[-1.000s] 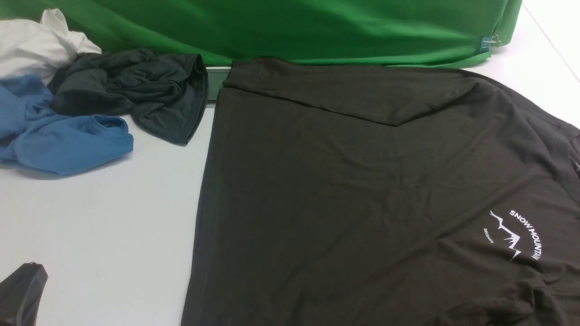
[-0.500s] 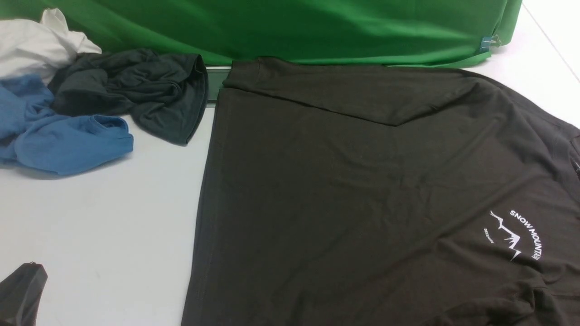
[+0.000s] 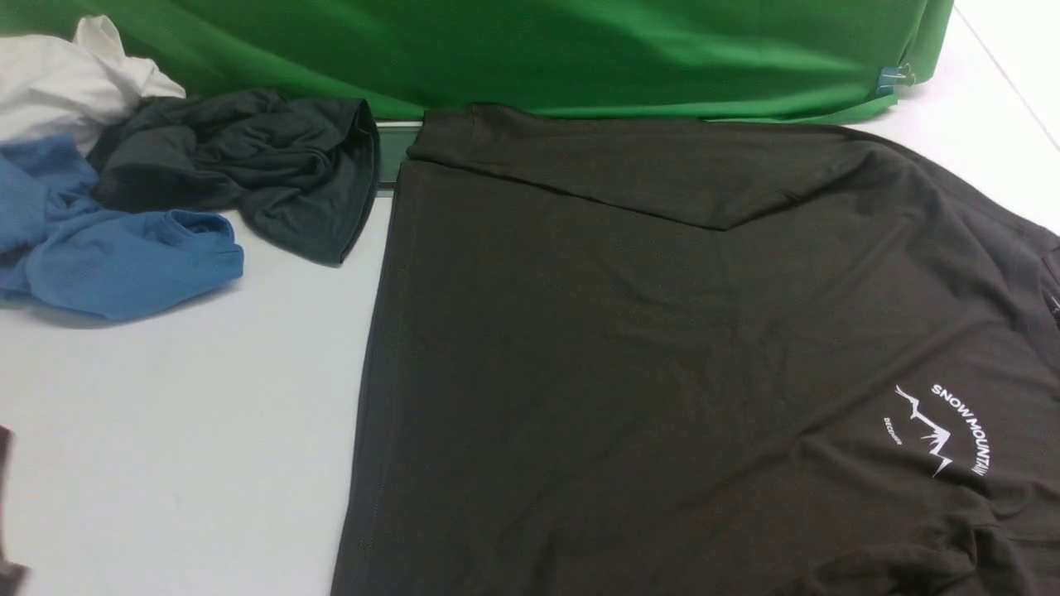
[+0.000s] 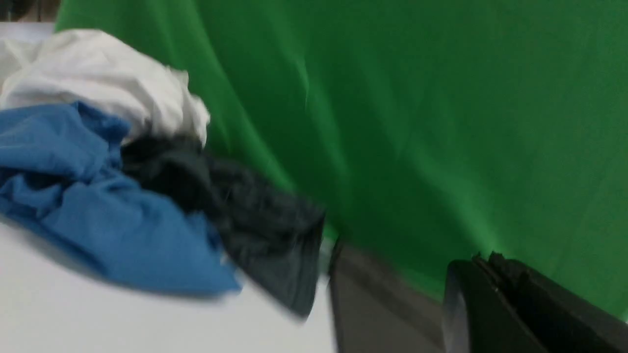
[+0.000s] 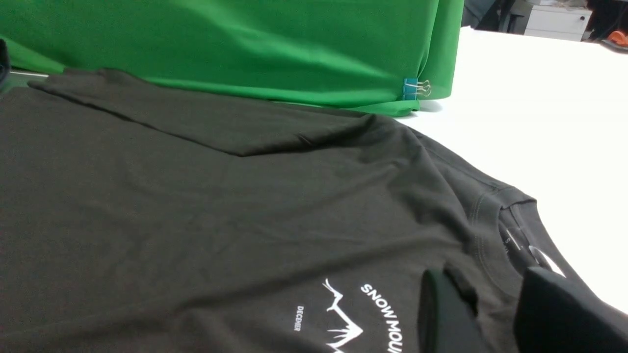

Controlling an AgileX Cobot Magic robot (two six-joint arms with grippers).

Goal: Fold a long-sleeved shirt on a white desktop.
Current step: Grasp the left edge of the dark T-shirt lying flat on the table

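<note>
I am holding my right gripper with its jaws partly apart and nothing between them, held still well above the desktop, outside the front view; my left gripper is pinched shut and carrying nothing, raised well above the desktop near the desktop's left near corner, where the front view is catching only a dark sliver of it at the picture's edge, and its own wrist picture is blurred; the long-sleeved shirt with the white "SNOW MOUNTAIN" print is lying front up on the white desktop, covering the middle and right of it from the near edge to the far edge under the green backdrop, with the collar pointing toward the right edge and the hem running straight along the left; one sleeve is lying folded in over the body along the far edge, so I am judging that first sleeve fold done; some cloth is bunching at the near right, but I cannot tell whether that is the other sleeve; the body is lying fully open with only shallow creases, so the lengthwise and crosswise folds are all left; well apart, at the far left corner, a blackish-teal garment, a blue garment and a white one are sitting in a heap.
</note>
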